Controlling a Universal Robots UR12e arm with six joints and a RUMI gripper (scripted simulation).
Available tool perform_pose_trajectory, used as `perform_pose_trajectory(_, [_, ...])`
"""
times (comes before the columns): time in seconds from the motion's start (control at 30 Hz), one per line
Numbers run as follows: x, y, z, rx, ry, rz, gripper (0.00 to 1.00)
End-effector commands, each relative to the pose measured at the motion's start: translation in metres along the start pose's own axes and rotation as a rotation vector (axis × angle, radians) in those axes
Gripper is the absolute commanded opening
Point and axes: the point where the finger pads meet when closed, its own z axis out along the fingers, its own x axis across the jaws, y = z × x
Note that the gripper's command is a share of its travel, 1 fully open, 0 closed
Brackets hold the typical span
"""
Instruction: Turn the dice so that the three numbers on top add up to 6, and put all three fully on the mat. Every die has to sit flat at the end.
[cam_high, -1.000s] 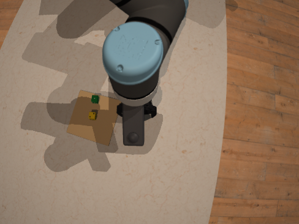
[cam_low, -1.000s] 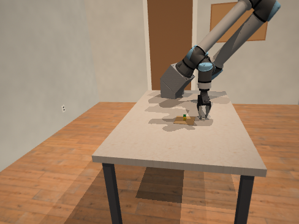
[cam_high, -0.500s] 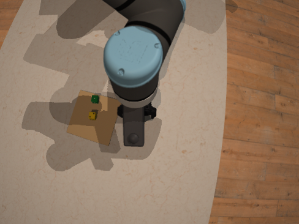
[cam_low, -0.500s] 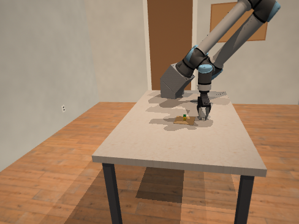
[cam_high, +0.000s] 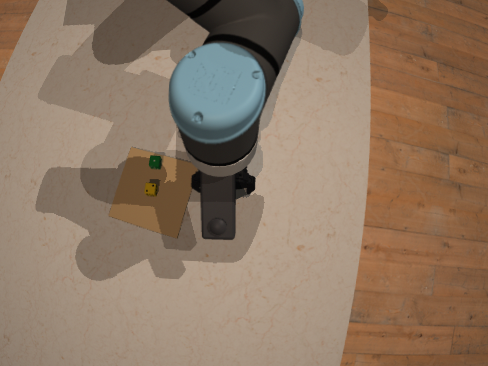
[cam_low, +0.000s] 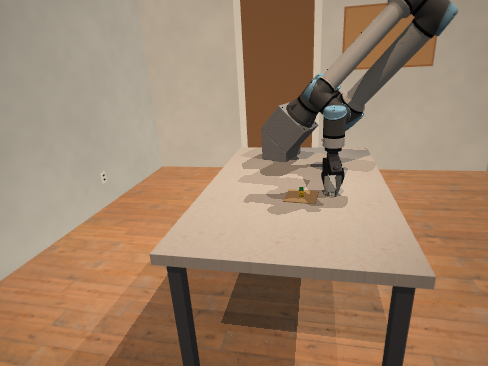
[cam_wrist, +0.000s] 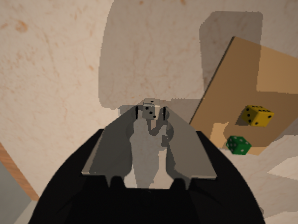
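Observation:
A white die (cam_wrist: 149, 110) stands on the table between my fingertips, with a small gap on each side; its larger visible face shows a diagonal of pips. My gripper (cam_wrist: 150, 107) (cam_low: 331, 193) is partly open, low beside the mat (cam_high: 140, 215) (cam_low: 291, 200) (cam_wrist: 225, 75), and is hidden from above by the arm. A yellow die (cam_high: 151, 189) (cam_wrist: 259, 116) sits flat on the mat, seemingly with two pips up. A green die (cam_high: 155, 162) (cam_wrist: 238, 145) sits flat on the mat near its back edge, seemingly with one pip up.
The table (cam_high: 280, 280) (cam_low: 250, 240) carries the mat and the arm's base (cam_low: 282, 137). The mat's near side edge is a short way from the white die. The yellow and green dice stand apart from each other. Arm shadows darken much of the mat.

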Motion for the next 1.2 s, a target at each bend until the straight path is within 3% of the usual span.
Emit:
perform_pose_trajectory(0.0, [0.0001, -0.0005, -0.0004, 0.001, 0.000, 0.000, 0.21])
perform_pose_trajectory(0.57, [0.0001, -0.0005, -0.0004, 0.001, 0.000, 0.000, 0.21])
perform_pose_trajectory(0.6, [0.0001, -0.0005, -0.0004, 0.001, 0.000, 0.000, 0.03])
perform_pose_trajectory(1.17, [0.0001, -0.0005, -0.0004, 0.001, 0.000, 0.000, 0.03])
